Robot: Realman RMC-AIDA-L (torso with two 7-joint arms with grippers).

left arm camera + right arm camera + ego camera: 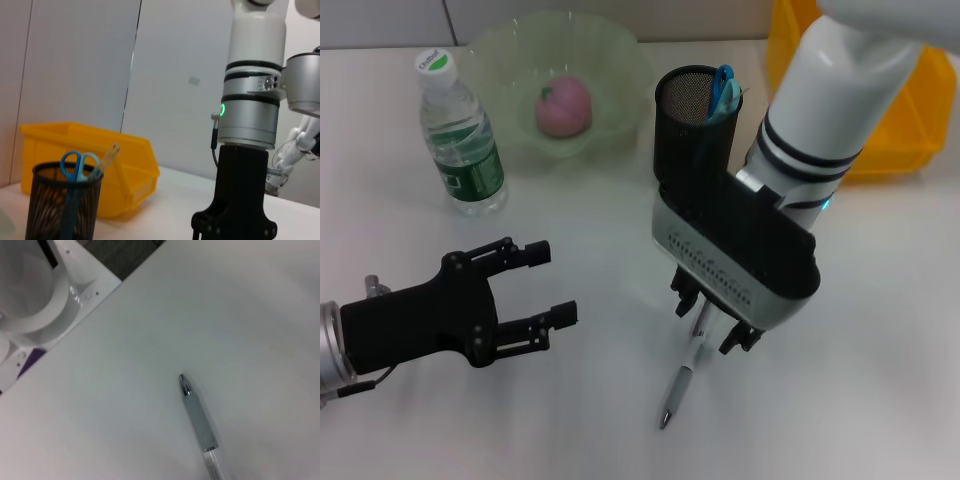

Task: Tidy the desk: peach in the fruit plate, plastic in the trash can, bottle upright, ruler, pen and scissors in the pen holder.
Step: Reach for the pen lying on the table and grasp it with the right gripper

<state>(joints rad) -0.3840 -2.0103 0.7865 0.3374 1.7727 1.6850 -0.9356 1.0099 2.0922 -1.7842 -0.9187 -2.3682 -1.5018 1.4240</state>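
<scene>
A white and grey pen [680, 385] lies on the table, its tip toward the front edge; the right wrist view shows the pen [199, 419] flat on the surface. My right gripper [711, 318] hangs low over its back end, open, a finger on each side. The black mesh pen holder [692, 135] holds blue scissors [724, 88]; in the left wrist view the ruler [108, 156] stands in it too. The pink peach [565, 107] lies in the green fruit plate [620, 60]. The bottle [461, 135] stands upright. My left gripper [546, 286] is open at the front left. The plastic is out of view.
A yellow bin [895, 125] stands at the back right, behind my right arm. The pen holder stands just behind the right gripper. Bare table lies between the two grippers and along the front edge.
</scene>
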